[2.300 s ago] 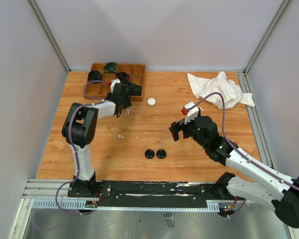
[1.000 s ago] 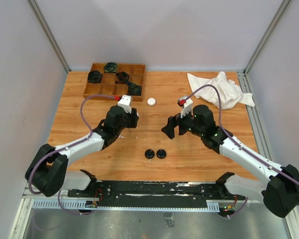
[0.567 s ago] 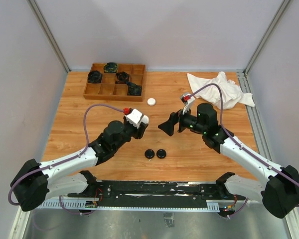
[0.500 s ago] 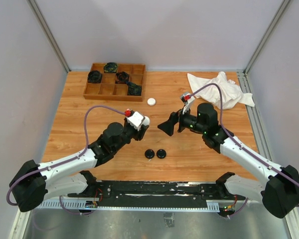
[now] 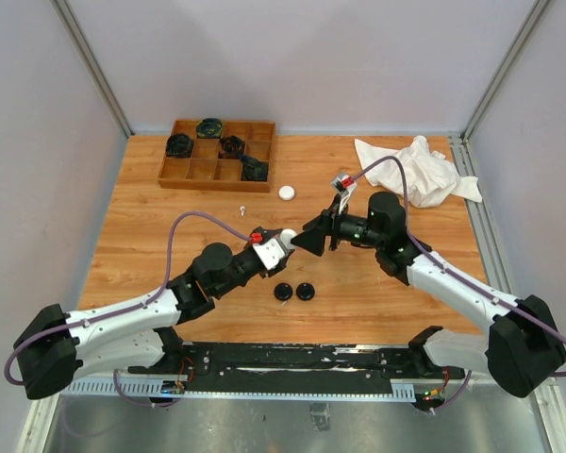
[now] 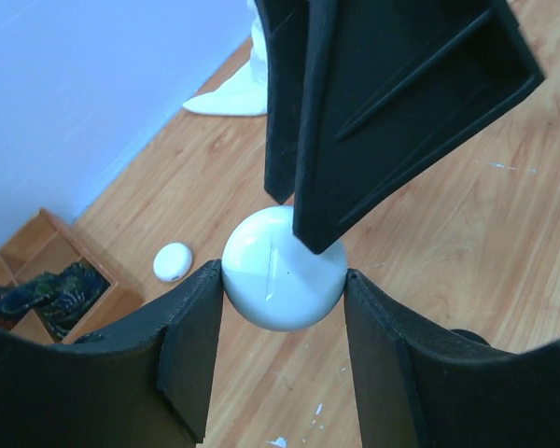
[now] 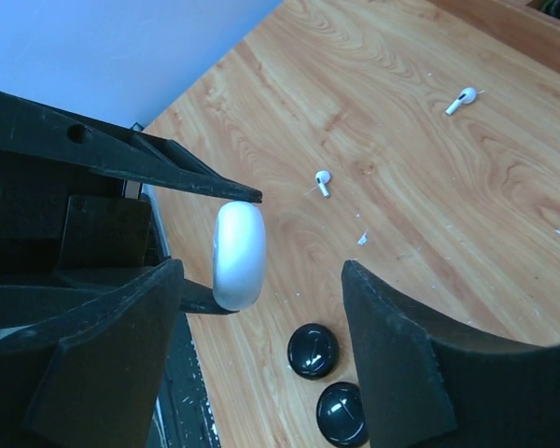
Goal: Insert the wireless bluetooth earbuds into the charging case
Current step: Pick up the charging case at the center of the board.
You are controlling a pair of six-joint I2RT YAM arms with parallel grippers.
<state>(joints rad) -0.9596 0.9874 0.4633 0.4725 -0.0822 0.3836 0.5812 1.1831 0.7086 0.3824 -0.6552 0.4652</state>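
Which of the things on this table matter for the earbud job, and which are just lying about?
Job:
- white charging case, held in the left gripper, with the right gripper open around it
- two loose white earbuds
- probably further cases: two black pucks, small white puck

Lying about:
- white cloth
- wooden tray with dark items

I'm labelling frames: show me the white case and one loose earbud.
White case (image 6: 283,271): left wrist view, middle of its round face.
Earbud (image 7: 323,183): right wrist view, its middle.

Wooden table (image 5: 132,208) — plain grey walls (image 5: 292,57) around.
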